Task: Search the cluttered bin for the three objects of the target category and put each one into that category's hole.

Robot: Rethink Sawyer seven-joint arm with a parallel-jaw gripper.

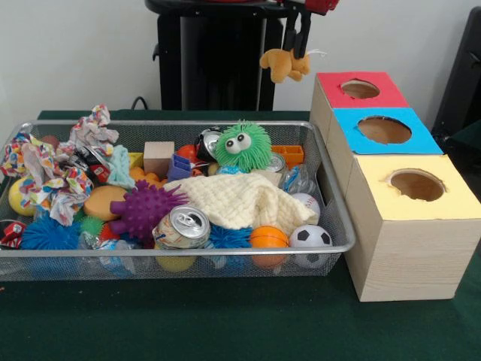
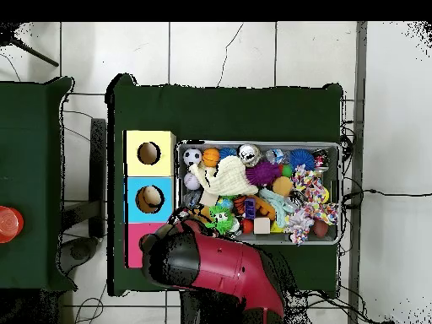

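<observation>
Gripper [image 1: 299,47]: clamped on a tan plush toy [image 1: 285,65], raised clear above the bin's far rim.
Red box [image 1: 359,91]: hole uncovered, just beside.
Bin [image 1: 331,197]: crammed full.

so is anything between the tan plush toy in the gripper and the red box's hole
Nothing visible blocks it. The gripper holds the small tan plush toy in open air above and beside the red-topped box, whose round hole looks open, though how deep it is clear cannot be seen.
</observation>
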